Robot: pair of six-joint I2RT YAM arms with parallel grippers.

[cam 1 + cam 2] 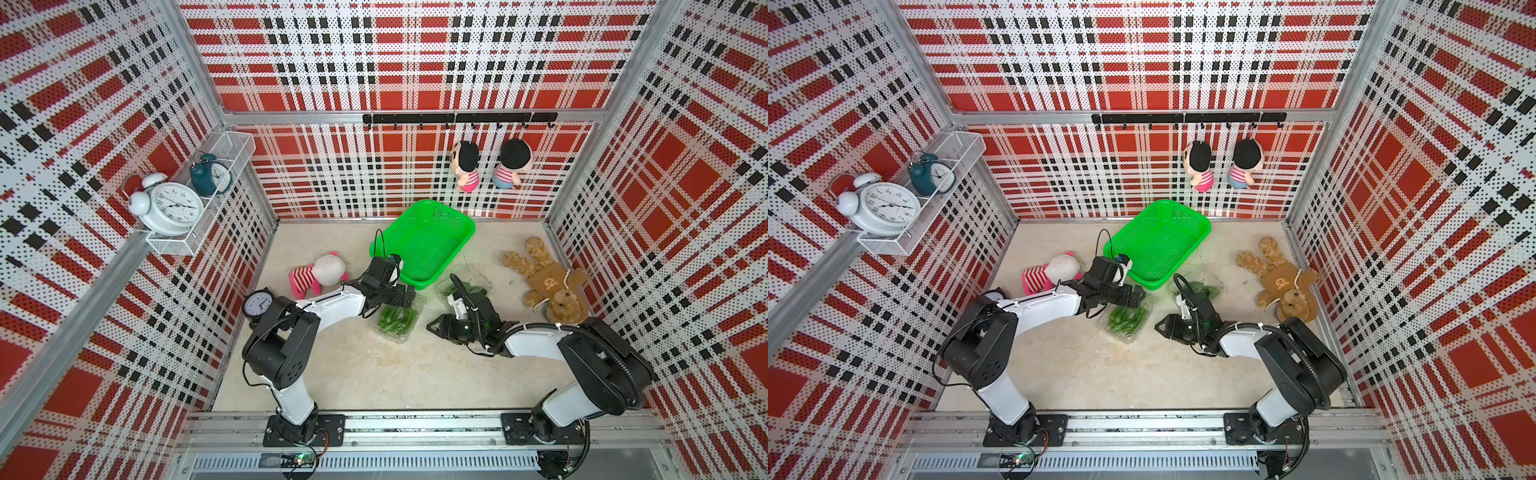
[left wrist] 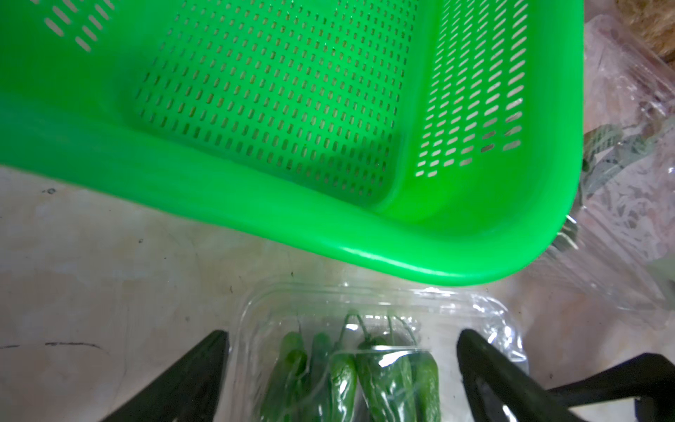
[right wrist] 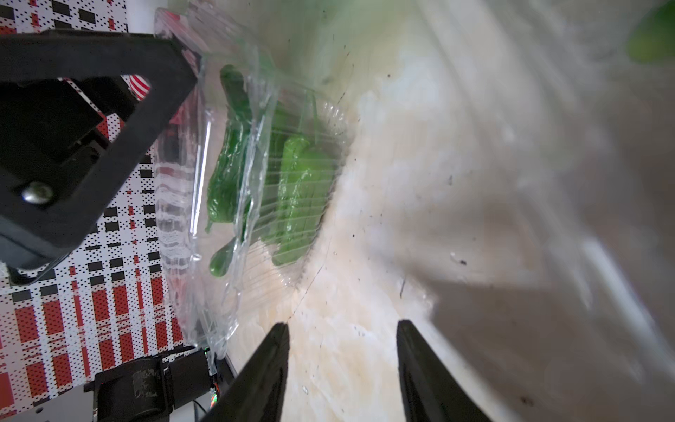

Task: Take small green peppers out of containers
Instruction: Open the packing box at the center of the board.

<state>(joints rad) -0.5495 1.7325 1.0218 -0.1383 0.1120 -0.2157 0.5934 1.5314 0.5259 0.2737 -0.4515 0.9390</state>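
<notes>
The white alarm clock (image 1: 172, 206) on the left wall carried black hour numerals, too small to read singly. The brown plush bear's shirt (image 1: 562, 276) at right showed a bear-face emblem (image 1: 549, 284).

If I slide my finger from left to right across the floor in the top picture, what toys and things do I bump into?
Small black clock → pink striped plush toy → clear box of green peppers → second clear box → brown plush toy.
</notes>
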